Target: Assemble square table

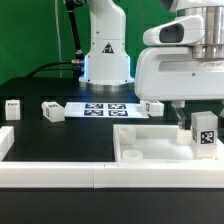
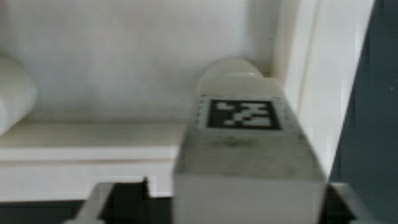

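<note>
The square table's white panel (image 1: 150, 142) lies rim-up at the exterior view's lower right. One white leg (image 1: 205, 133) with a black-and-white tag stands upright on it near its right end. My gripper (image 1: 200, 114) hangs straight over that leg. In the wrist view the same leg (image 2: 240, 140) fills the space between my dark fingers (image 2: 125, 203), which flank it closely on both sides of my gripper (image 2: 240, 208). The blur hides whether the pads press on it. Three more legs lie on the black table: one (image 1: 13, 108), another (image 1: 52, 111) and a third (image 1: 152, 107).
The marker board (image 1: 105, 108) lies flat in front of the robot's base (image 1: 105, 60). A long low white border rail (image 1: 60, 172) runs along the front edge and turns up at the exterior view's left.
</note>
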Controlling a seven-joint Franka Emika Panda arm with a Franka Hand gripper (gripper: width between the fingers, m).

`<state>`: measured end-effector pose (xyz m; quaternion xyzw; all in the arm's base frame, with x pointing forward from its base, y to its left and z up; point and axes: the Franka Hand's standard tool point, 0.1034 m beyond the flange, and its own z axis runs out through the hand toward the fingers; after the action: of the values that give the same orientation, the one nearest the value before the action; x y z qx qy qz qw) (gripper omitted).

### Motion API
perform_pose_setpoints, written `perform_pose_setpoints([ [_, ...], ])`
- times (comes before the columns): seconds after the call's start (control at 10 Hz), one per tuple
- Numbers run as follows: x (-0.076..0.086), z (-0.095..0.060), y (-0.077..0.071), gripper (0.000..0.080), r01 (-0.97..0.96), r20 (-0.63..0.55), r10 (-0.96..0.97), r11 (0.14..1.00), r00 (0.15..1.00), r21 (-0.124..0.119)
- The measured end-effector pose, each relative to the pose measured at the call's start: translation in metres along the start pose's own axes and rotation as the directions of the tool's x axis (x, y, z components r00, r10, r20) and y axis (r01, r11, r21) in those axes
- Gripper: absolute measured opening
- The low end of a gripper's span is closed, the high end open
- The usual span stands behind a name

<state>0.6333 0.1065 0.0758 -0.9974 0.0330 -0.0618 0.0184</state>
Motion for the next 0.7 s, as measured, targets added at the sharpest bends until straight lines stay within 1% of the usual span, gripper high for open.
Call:
perform_pose_setpoints([
  [0.1, -0.0002, 0.0002, 0.0000, 0.0288, -0.074, 0.000, 0.074, 0.997, 0.997, 0.000],
  [0.3, -0.0013, 0.0010, -0.0022, 0.0288, -0.252, 0.004, 0.252, 0.968, 0.968, -0.001],
  [0.4, -0.0042, 0.0028, -0.0071, 0.0288, -0.382, 0.017, 0.382, 0.924, 0.924, -0.010],
  [0.5, -0.0026, 0.0026, -0.0056, 0.0288, -0.520, 0.024, 0.520, 0.854, 0.854, -0.017],
  [0.6, -0.0027, 0.0023, -0.0042, 0.0288, -0.657, 0.028, 0.657, 0.753, 0.753, -0.025],
  [0.7, -0.0033, 0.0011, -0.0044, 0.0288, -0.785, 0.037, 0.786, 0.618, 0.617, -0.045],
])
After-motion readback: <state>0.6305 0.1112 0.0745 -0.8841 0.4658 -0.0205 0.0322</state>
